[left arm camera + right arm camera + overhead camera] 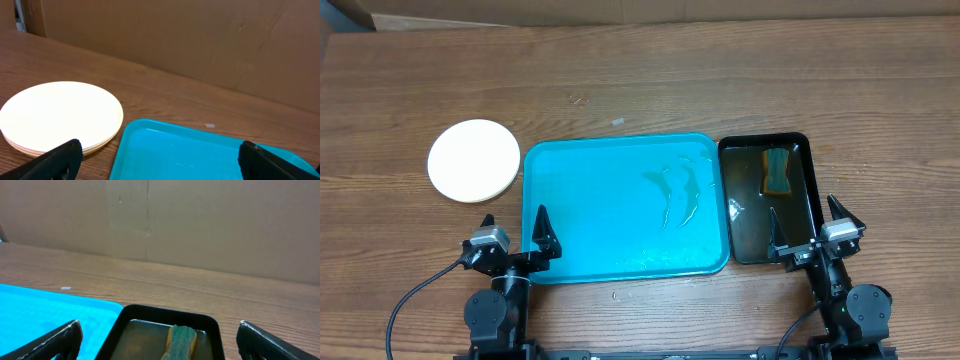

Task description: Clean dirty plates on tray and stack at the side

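The plates [474, 160] lie in one stack on the table left of the turquoise tray [590, 200]; the top one is plain white with no smear showing. The stack also shows in the left wrist view [60, 114], beside the tray [190, 150]. The tray holds no plates, only a wet streak right of its middle. My left gripper [512, 232] is open and empty at the tray's near left corner. My right gripper [812, 228] is open and empty at the near edge of the black tray.
A smaller black tray [809, 190] with murky water stands right of the turquoise tray. A green and yellow sponge [778, 170] lies in its far part, also seen in the right wrist view [180, 341]. Cardboard walls stand behind the table.
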You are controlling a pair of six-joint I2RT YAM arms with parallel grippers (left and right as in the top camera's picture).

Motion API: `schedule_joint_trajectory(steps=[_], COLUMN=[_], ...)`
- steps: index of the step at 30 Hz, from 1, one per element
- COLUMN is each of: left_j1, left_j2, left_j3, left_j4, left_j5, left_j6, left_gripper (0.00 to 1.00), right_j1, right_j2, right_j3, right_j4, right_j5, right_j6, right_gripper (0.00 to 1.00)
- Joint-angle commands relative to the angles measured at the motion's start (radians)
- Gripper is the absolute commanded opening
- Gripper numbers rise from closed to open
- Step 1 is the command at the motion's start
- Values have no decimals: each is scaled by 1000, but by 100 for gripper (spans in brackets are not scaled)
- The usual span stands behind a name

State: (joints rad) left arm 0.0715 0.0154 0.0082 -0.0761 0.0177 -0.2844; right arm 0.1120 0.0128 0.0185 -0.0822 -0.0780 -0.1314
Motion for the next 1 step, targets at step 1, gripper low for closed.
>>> schedule_joint_trajectory(steps=[1], left_j1=[-7], left_j2=[-11], left_j3=[-3], left_j4=[-1], left_j5=[4], left_j6=[16], left_gripper=[100], right_j1=[5], right_j2=[-10], right_j3=[-11], right_j4=[5], right_j5=[3], right_j6=[0], right_gripper=[100])
